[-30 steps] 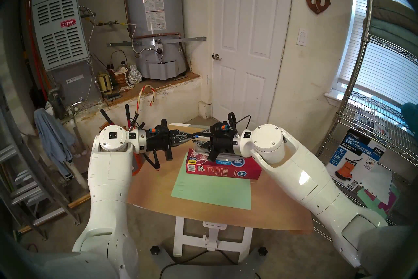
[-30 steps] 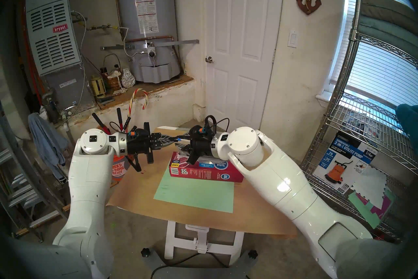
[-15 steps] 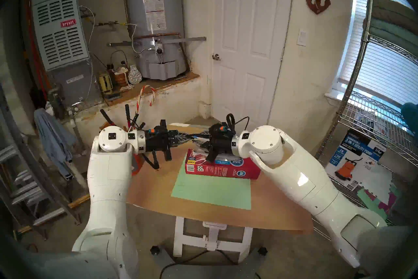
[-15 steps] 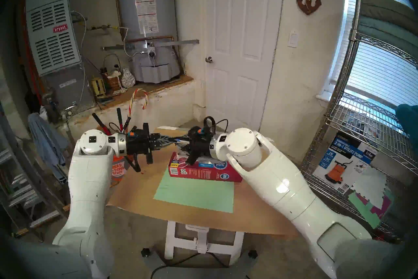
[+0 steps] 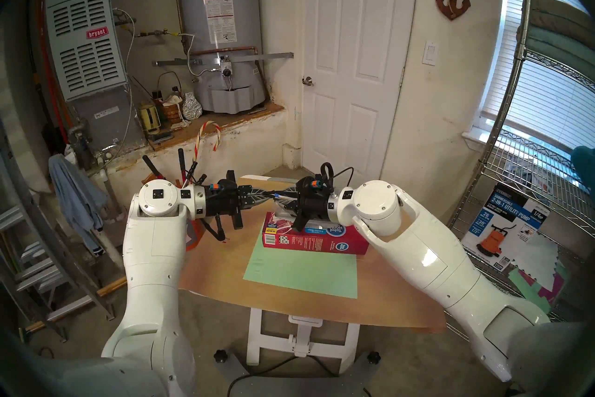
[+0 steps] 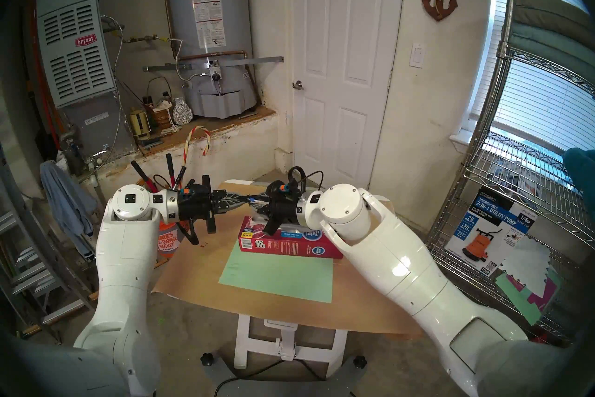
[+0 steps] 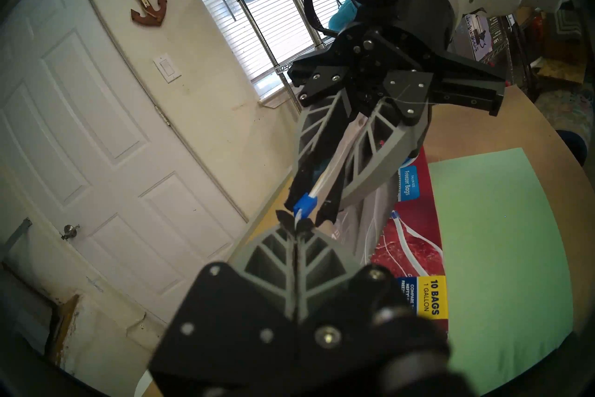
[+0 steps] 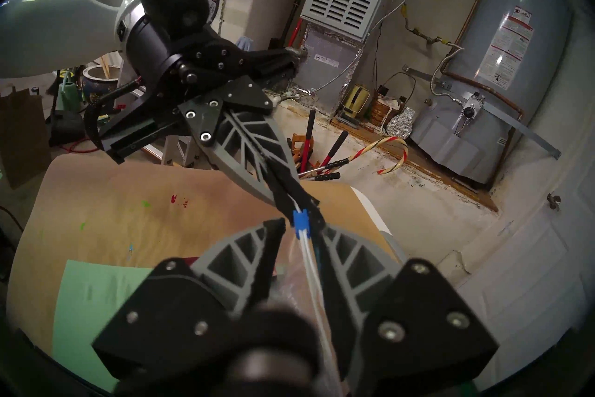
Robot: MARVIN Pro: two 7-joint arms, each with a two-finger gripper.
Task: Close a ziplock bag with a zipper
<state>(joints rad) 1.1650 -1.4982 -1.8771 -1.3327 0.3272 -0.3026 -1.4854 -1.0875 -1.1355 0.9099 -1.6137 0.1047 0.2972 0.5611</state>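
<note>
The ziplock bag (image 7: 363, 219) is clear plastic and hangs over the red box, its whitish rim strip (image 7: 325, 180) stretched between both grippers. My left gripper (image 7: 296, 222) is shut on the end of that rim strip. The blue zipper (image 7: 305, 204) sits on the strip just beyond the left fingertips. My right gripper (image 8: 297, 222) faces the left one and stands open, one finger on each side of the zipper (image 8: 300, 223), with a small gap on one side. In the head view both grippers meet above the table's far half, left (image 5: 269, 193), right (image 5: 281, 197).
A red freezer-bag box (image 5: 315, 238) lies on the brown table (image 5: 219, 274) under the right wrist. A green sheet (image 5: 302, 274) lies in front of it. A bucket of long-handled tools (image 6: 167, 245) stands off the table's left edge, a wire shelf (image 5: 531, 193) to the right.
The right gripper's jaws have narrowed around the zipper, and the right wrist has edged slightly toward the left gripper. The left gripper has stayed shut on the rim.
</note>
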